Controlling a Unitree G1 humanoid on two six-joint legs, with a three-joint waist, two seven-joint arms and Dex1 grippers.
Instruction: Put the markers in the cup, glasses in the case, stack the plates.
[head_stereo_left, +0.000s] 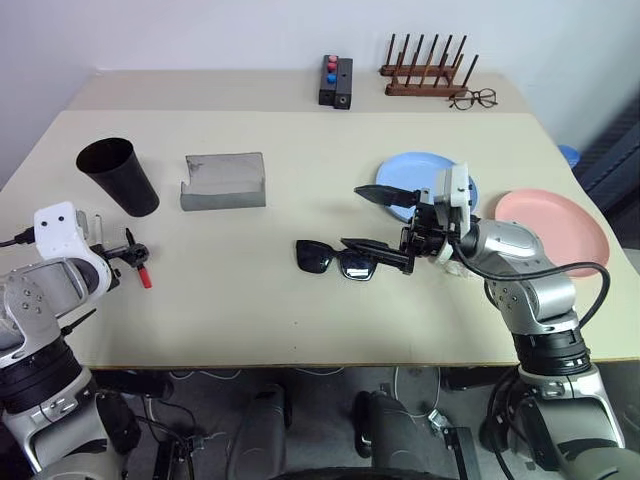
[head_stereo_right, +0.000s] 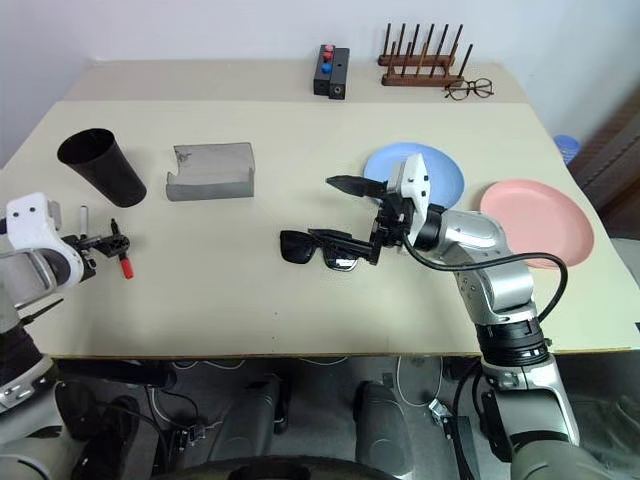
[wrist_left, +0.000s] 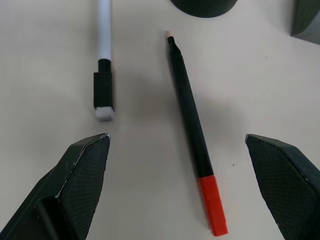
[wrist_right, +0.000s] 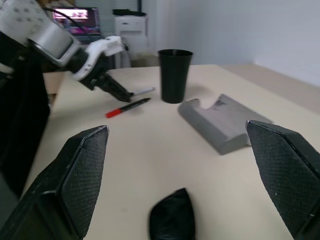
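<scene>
Two markers lie at the table's left end: a black one with a red cap (wrist_left: 192, 130) and a white one with a black section (wrist_left: 104, 50). My left gripper (head_stereo_left: 128, 250) hovers open just above them, the red-capped marker between its fingers. The black cup (head_stereo_left: 117, 175) stands upright behind them, with the grey case (head_stereo_left: 223, 181) to its right. At mid-table lie the black sunglasses (head_stereo_left: 328, 257). My right gripper (head_stereo_left: 372, 222) is open, pointing left over their right end. The blue plate (head_stereo_left: 425, 172) and the pink plate (head_stereo_left: 560, 225) lie side by side on the right.
At the table's far edge stand a wooden peg rack (head_stereo_left: 425, 75), thin wire-rimmed spectacles (head_stereo_left: 472, 98) and a small black box with red and blue knobs (head_stereo_left: 336, 80). A bare stretch of table lies between the markers and the sunglasses.
</scene>
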